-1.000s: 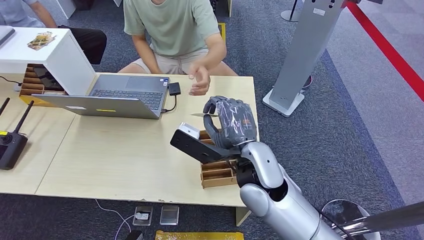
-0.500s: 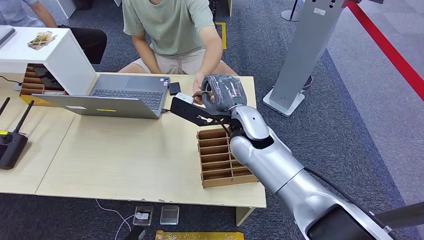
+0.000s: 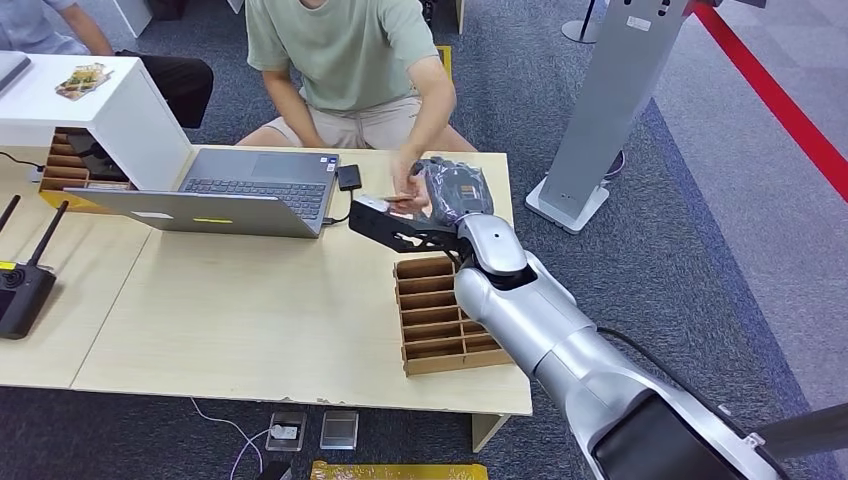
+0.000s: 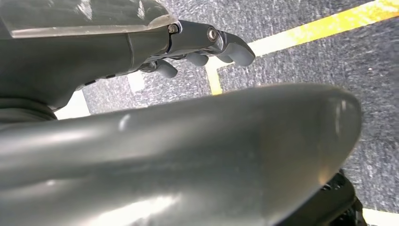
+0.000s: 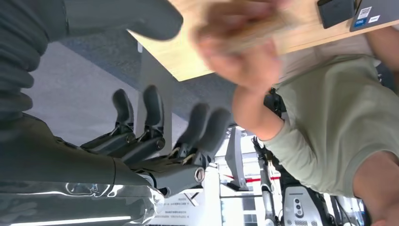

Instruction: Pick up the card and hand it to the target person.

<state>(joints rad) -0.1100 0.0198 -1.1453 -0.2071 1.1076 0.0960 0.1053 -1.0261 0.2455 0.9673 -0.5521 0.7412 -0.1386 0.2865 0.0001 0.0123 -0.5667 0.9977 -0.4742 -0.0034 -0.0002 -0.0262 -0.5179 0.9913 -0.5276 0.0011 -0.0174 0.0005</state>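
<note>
Handover under way: my right hand (image 3: pixel 447 190) reaches across the table (image 3: pixel 250 310), fingers (image 5: pixel 200 125) spread.
Card (image 5: pixel 254 29), blurred, sits in the person's hand (image 3: pixel 403 187) at my eleven o'clock; next I withdraw. Left hand (image 4: pixel 207 47) hangs, fingers open and nearly straight, holding nothing.

The right arm (image 3: pixel 540 330) is extended forward, and the right hand (image 3: pixel 452 190) is raised with its fingers (image 5: pixel 197 125) spread apart. The left hand (image 4: pixel 202 47) has open, nearly straight fingers.

The person's hand (image 3: pixel 405 185) blocks the right hand (image 3: pixel 450 190); laptop (image 3: pixel 240 190) crowds beside.
</note>
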